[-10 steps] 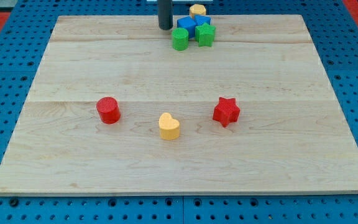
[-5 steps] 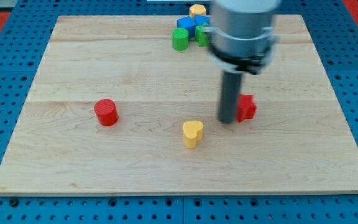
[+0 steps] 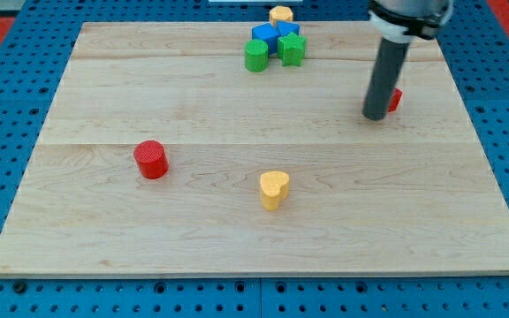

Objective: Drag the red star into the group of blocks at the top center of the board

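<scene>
Rod upright at view's upper right, my tip (image 3: 376,116) on board.

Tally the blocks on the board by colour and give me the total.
Red: 2, cylinder and star, the star partly hidden behind my tip
Yellow: 2, heart and top block
Green: 2, and
Blue: 2, and
Total: 8

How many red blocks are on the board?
2: a red cylinder at the view's left, and a red star at upper right, mostly hidden behind my tip.
</scene>
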`<action>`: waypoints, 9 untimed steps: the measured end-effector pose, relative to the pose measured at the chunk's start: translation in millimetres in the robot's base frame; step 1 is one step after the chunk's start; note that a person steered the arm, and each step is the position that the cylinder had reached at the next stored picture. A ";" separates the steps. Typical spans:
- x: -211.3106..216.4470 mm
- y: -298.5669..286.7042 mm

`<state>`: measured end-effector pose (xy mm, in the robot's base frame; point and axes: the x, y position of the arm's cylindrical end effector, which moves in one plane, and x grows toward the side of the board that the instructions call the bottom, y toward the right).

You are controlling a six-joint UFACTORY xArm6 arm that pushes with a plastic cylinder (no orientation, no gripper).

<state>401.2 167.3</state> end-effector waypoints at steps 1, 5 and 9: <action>32.0 2.1; -160.2 23.0; -161.0 -25.0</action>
<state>240.2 142.3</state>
